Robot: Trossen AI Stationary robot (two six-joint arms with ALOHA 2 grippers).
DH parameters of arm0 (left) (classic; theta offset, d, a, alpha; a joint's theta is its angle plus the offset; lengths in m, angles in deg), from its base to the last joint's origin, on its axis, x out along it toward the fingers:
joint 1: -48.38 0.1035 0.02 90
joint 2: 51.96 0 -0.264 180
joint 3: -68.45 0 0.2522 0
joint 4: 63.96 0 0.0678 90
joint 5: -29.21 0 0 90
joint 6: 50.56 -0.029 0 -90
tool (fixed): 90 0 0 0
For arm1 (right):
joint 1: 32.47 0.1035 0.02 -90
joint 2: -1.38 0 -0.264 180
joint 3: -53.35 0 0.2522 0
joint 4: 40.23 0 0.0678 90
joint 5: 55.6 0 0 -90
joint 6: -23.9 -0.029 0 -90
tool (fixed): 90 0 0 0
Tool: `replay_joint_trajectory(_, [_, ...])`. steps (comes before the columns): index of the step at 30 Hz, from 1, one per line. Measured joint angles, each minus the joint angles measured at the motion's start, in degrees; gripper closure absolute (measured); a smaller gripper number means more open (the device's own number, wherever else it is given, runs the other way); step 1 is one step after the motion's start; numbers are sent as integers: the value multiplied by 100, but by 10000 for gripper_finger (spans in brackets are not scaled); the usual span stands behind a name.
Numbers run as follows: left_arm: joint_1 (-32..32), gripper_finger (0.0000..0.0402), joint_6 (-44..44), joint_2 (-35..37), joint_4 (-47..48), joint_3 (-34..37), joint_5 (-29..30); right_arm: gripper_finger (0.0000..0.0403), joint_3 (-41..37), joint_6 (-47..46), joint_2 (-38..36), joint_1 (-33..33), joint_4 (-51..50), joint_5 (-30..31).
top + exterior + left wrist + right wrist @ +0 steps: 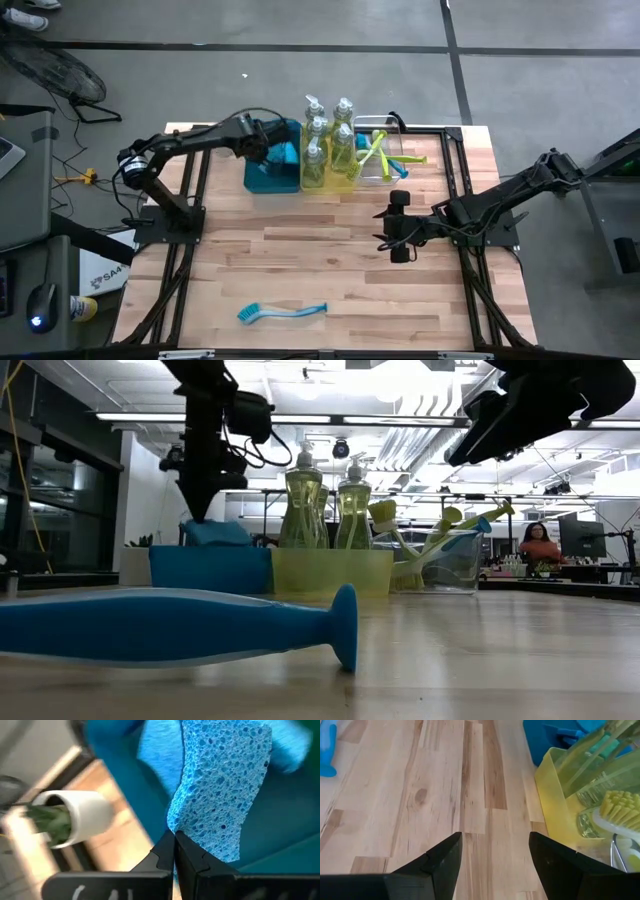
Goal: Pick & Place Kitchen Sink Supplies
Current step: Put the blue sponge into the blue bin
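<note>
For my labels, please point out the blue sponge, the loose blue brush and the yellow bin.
blue sponge (220, 785), left wrist view, porous face.
blue brush (285, 312), high view, handle middle.
yellow bin (330, 572), low view, front wall.

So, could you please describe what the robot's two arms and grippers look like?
Both arms are dark, slim and jointed, with black cables running along them. The left gripper has two black angular fingers on a black bar with faint white markings. The right gripper has broad, wedge-shaped black fingers.

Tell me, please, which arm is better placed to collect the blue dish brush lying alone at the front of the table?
The right. Its gripper hangs open and empty over bare wood, nearer the blue dish brush. The left gripper is shut over the blue bin by a sponge.
</note>
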Motion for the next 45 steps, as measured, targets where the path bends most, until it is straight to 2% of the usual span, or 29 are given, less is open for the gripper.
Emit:
replay_joint_trajectory(4, [493, 401, -126, 0, -536, 0, -874, 179, 0, -154, 0, 0, 0, 99])
replay_joint_trajectory(6, [704, 401, -102, 0, -722, 0, -1081, 179, 0, -179, 0, 0, 1, 106])
replay_joint_trajectory(17, [1216, 401, 28, 0, -864, 22, -1529, 179, 0, -173, 0, 0, 3, 174])
replay_joint_trajectory(27, [1682, 401, 31, -2, -2001, 830, -2610, 179, 0, -457, 0, 0, 132, 149])
replay_joint_trajectory(33, [1782, 395, 4, -2, -2109, 988, -2696, 179, 0, -429, 0, 0, 129, 147])
replay_joint_trajectory(38, [1762, 357, -241, -2, -2113, 964, -2861, 179, 0, -476, 0, 0, 127, 126])
replay_joint_trajectory(45, [1763, 258, -479, 108, -1990, 964, -2970, 179, 0, -700, 0, 0, 127, -155])
